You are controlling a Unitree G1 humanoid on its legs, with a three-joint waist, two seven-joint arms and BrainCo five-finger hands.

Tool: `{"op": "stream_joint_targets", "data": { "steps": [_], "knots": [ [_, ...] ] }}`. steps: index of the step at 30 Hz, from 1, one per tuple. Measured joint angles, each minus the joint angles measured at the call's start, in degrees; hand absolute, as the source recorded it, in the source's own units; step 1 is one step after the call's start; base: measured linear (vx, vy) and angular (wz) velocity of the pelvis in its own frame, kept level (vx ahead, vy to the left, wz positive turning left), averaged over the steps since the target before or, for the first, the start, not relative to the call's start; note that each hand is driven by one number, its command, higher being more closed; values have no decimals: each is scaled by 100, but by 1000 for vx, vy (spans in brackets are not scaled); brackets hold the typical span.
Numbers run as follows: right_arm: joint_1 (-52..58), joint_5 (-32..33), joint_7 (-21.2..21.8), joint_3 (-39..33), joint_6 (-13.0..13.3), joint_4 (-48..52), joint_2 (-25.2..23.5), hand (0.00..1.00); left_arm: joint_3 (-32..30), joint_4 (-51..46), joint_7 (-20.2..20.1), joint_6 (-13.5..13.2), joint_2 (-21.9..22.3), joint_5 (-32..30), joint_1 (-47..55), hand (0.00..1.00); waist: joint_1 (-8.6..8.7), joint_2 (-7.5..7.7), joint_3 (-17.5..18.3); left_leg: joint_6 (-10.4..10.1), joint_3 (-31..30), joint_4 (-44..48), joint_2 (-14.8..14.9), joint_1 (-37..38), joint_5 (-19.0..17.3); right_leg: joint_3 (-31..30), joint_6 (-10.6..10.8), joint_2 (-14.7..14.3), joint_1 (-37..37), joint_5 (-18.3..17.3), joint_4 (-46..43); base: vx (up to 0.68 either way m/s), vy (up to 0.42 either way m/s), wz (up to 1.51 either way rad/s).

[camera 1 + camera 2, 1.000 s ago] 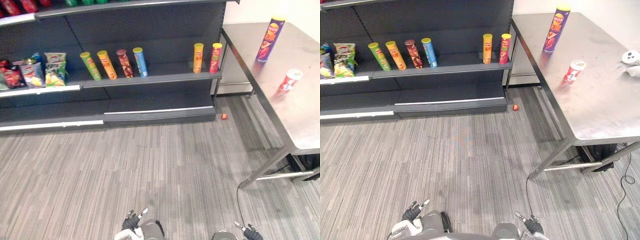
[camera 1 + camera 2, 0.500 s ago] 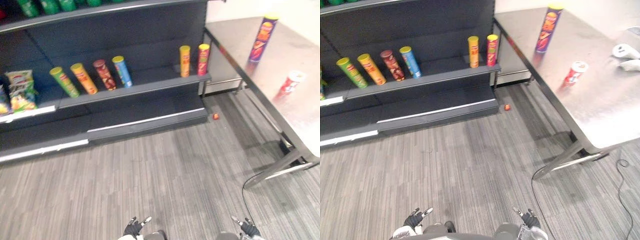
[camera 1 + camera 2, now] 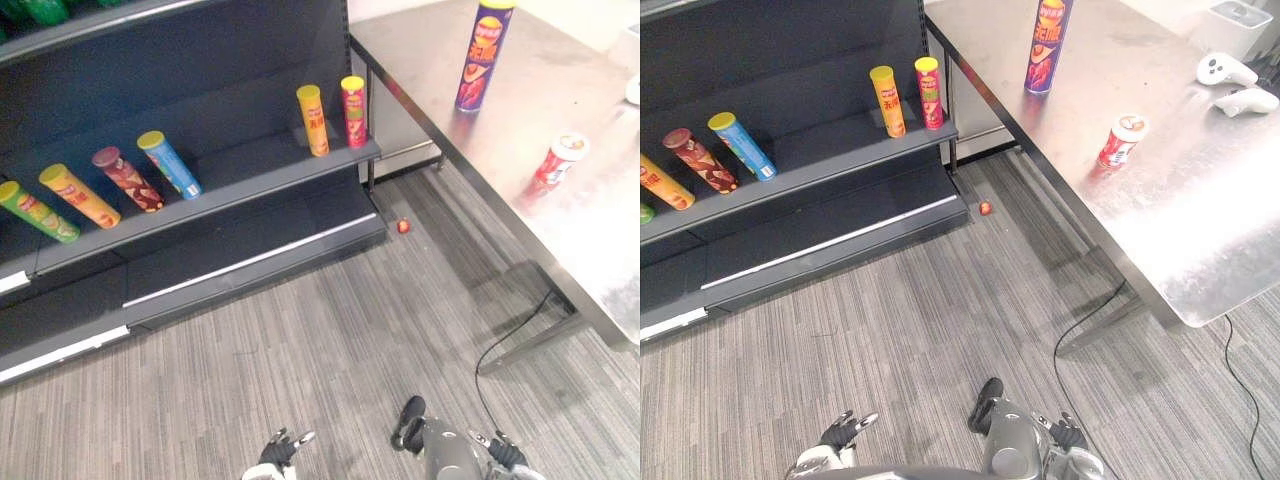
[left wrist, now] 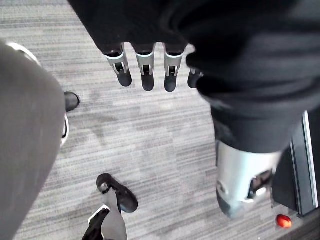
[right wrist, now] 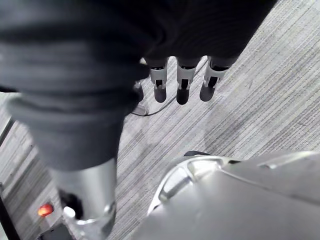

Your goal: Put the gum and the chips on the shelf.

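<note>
Gum canister (image 3: pixel 1120 141), small and red, stands upright on the steel table (image 3: pixel 1200 250); the tall purple chips can (image 3: pixel 1048 45) stands farther back on the same top, well apart from it. I see both hands low over the grey floor (image 3: pixel 890 330): left hand (image 4: pixel 145 70) and right hand (image 5: pixel 182 82) hang with fingers straight and relaxed, holding nothing. The dark shelf (image 3: pixel 830 150) carries other tubes.

Shop: dark retail shelving (image 3: pixel 245 168) stocked with snack tubes (image 3: pixel 313 120).
</note>
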State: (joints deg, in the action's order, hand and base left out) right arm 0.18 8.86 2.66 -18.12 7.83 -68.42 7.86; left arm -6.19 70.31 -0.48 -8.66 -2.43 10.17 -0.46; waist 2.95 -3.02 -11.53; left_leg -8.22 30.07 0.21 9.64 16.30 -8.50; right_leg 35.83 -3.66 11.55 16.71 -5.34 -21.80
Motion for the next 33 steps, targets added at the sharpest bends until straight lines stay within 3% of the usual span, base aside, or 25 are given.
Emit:
{"op": "stream_joint_targets", "data": {
  "steps": [3,4,6,8,9,10,11,14,15,18,20,23,24,25,29,30,33],
  "knots": [
    [12,5,-2,23,-5,-8,-58,0,-98,-4,9,5,-35,5,14,0,-8,128,33,-93,65,406,8,7,61,19,119,140,7,-463,-323,83,-85,-6],
    [52,10,-4,42,-1,-11,-127,0,-92,-17,21,16,-141,17,25,0,10,250,100,-101,23,1571,192,-499,56,51,132,261,-50,-500,-248,88,-104,-12],
    [117,19,-3,82,14,-5,-68,0,-76,-37,23,10,-171,67,24,0,5,134,107,-250,-214,2910,601,-1031,230,60,193,120,-269,-457,46,105,-86,-31],
    [195,75,7,186,16,-22,24,0,-80,-39,23,3,-112,103,76,0,1,-6,157,-302,-581,4207,986,-1452,961,-256,193,-225,-522,-455,270,133,-28,-81],
    [212,90,4,185,18,-21,36,0,-91,-36,21,-2,-131,113,78,0,-13,12,159,-332,-689,4488,1042,-1573,1153,-437,184,-322,-539,-458,337,207,53,-110],
    [198,131,-6,157,16,-19,26,0,-107,-32,22,-4,-96,209,69,0,-26,-33,163,-462,-864,4960,1007,-1801,732,-720,169,-434,-598,-454,425,211,94,-116],
    [216,181,-18,43,16,-27,22,0,-156,-32,14,-3,-84,271,62,0,-13,-18,150,-389,-856,5130,881,-1961,198,-1032,133,-502,-688,-432,499,176,79,-111],
    [375,443,-48,-133,14,-48,5,0,-454,-100,20,-44,-24,430,108,0,-100,7,143,34,-879,4598,641,-2272,-401,-1770,128,-642,-976,-429,597,186,97,-107],
    [411,483,-53,-188,14,-50,3,0,-485,-106,21,-69,-14,489,106,0,-140,7,143,73,-922,4352,608,-2330,-426,-1928,129,-657,-998,-430,597,161,159,-136],
    [408,512,-79,-466,52,13,-118,0,-613,-205,26,-81,-6,534,190,0,-143,13,140,273,-1540,2128,531,-2403,-310,-2735,212,-671,-985,-475,600,168,281,-161],
    [463,510,-83,-583,50,24,-131,0,-729,-206,25,-83,14,529,195,0,-141,13,140,294,-1705,1399,589,-2326,-91,-3001,327,-618,-943,-481,603,153,356,-136],
    [662,502,-87,-885,46,32,-134,0,-971,-193,32,-84,86,530,213,0,-127,-45,173,206,-2095,883,652,-2354,68,-3520,742,-531,-766,-374,704,141,416,-133],
    [717,489,-88,-1026,37,10,-134,0,-1013,-191,31,-84,101,539,234,0,-134,-60,186,-66,-2179,975,589,-2377,259,-3699,912,-502,-770,-287,839,153,453,-127],
    [743,471,-92,-1205,31,-10,-194,0,-1019,-194,33,-105,94,534,268,0,-127,-27,246,-80,-2164,1044,403,-2401,254,-3894,1044,-407,-856,-199,1121,185,456,-100],
    [849,436,-89,-1816,-21,-305,-578,0,-819,-157,56,-132,-245,536,303,0,-2,469,458,121,-1698,1212,-207,-2412,-117,-3876,1296,136,-1009,329,1599,253,356,-46],
    [793,430,-87,-1921,-14,-299,-592,0,-789,-97,61,-130,-267,532,290,0,20,449,451,181,-1634,1277,-226,-2398,-160,-3877,1292,159,-992,400,1583,285,288,-70],
    [502,469,-85,-1947,-11,-243,-578,0,-471,30,63,-119,-248,527,249,0,-9,167,302,286,-1100,1251,-197,-1858,-255,-3280,788,160,-687,783,847,197,251,-101]
  ]
}}
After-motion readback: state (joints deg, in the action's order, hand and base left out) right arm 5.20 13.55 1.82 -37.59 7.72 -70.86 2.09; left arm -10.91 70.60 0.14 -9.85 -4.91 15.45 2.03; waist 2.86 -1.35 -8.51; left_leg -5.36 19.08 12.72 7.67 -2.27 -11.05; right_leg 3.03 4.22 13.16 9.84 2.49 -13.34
